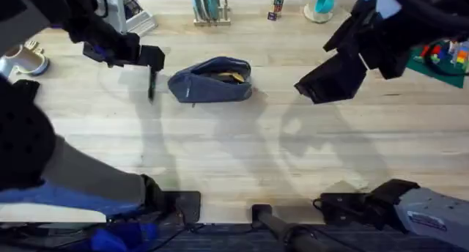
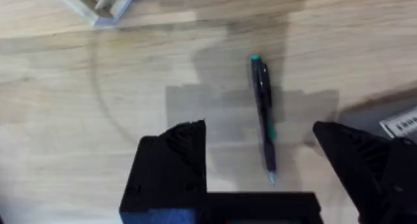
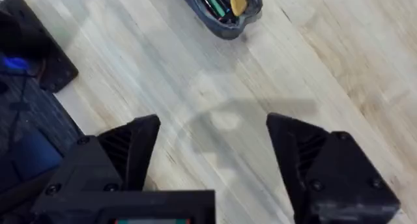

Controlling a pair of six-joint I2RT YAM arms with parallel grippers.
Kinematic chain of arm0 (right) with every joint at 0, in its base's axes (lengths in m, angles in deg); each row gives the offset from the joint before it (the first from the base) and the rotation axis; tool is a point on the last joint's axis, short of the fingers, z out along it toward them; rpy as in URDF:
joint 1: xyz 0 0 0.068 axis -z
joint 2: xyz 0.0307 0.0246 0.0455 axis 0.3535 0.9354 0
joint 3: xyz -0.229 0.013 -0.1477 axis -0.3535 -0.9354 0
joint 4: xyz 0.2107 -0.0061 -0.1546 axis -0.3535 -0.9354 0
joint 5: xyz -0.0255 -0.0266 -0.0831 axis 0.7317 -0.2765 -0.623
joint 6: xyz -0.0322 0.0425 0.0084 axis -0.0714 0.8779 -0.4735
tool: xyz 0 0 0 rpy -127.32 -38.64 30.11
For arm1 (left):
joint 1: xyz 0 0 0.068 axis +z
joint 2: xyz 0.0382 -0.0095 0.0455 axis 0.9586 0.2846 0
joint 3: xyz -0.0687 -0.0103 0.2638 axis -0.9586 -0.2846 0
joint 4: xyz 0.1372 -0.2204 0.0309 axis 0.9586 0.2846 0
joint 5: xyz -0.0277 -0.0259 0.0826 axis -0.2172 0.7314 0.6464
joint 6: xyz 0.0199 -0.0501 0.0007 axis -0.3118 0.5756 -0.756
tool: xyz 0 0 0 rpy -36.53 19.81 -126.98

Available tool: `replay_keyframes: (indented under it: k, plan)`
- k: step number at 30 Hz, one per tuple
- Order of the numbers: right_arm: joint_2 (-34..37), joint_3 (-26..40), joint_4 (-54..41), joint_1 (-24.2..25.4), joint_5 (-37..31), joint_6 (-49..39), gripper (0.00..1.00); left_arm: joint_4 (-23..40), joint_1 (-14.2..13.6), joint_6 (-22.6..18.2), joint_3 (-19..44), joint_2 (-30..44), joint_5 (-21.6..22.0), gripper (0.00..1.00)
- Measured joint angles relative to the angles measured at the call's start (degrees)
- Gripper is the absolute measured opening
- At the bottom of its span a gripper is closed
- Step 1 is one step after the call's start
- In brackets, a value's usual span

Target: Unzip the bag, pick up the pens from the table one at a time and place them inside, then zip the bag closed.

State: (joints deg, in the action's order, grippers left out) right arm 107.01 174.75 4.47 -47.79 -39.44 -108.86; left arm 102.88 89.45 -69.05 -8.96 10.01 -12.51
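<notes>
The grey-blue bag [image 1: 212,80] lies unzipped at the middle back of the table [image 1: 234,149]; in the right wrist view the bag [image 3: 225,9] shows green pens and a yellow item inside. One dark pen with green ends [image 2: 262,113] lies flat on the wood just left of the bag, seen from overhead as a short dark stick [image 1: 152,85]. My left gripper [image 2: 260,162] hovers open right over this pen, one finger on each side, not touching it. My right gripper [image 1: 330,80] hangs open above bare table right of the bag, holding nothing.
A dish rack [image 1: 207,6], a teal item [image 1: 322,6] and a clear plastic stand [image 1: 135,14] line the back edge. A metal cup [image 1: 26,60] sits far left and a green plate with coloured bricks [image 1: 443,58] far right.
</notes>
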Motion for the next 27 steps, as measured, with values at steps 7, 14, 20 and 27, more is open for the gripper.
replay_keyframes:
  k: [7, 14, 20, 27]
  plan:
    - [-0.01, 0.0, 0.0, 0.0, -0.01, 0.0, 0.996, -5.41, 0.0, -0.07, 0.0, 4.64, 0.04, 0.995]
    - [0.01, 0.0, 0.0, 0.0, 0.0, 0.0, 0.996, -7.06, 0.0, -0.07, 0.0, 7.16, 0.07, 0.995]
    - [0.01, 0.0, -0.02, 0.0, -0.02, 0.0, 0.996, -7.21, 0.11, -0.05, 0.37, 9.73, -0.63, 0.995]
    - [0.01, 0.0, -0.02, 0.0, 0.0, 0.0, 0.996, -7.04, 0.07, 0.47, 0.61, 10.1, -1.03, 0.991]
